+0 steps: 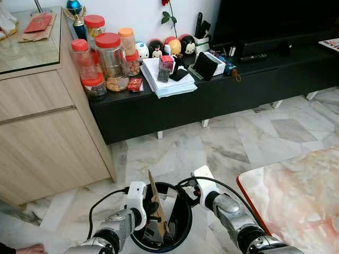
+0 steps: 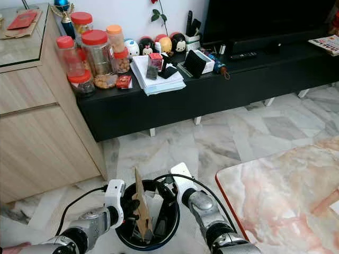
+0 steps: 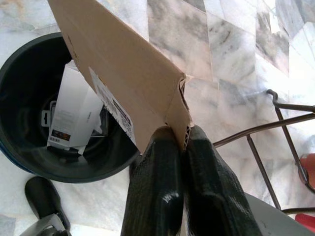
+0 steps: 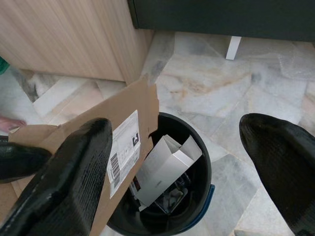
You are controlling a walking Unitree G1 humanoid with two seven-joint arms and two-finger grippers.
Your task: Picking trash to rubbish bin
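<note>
My left gripper (image 3: 183, 142) pinches a cardboard sheet (image 3: 123, 73) upright over the bin (image 1: 183, 222), not yet dropped; my right gripper (image 4: 182, 157) hovers wide open. A white box (image 4: 165, 167) already lies inside.

We see a white label (image 4: 123, 150) with a barcode and small print on the cardboard (image 4: 133, 105), but we cannot read any words; the white box (image 3: 71, 115) print is too small also
</note>
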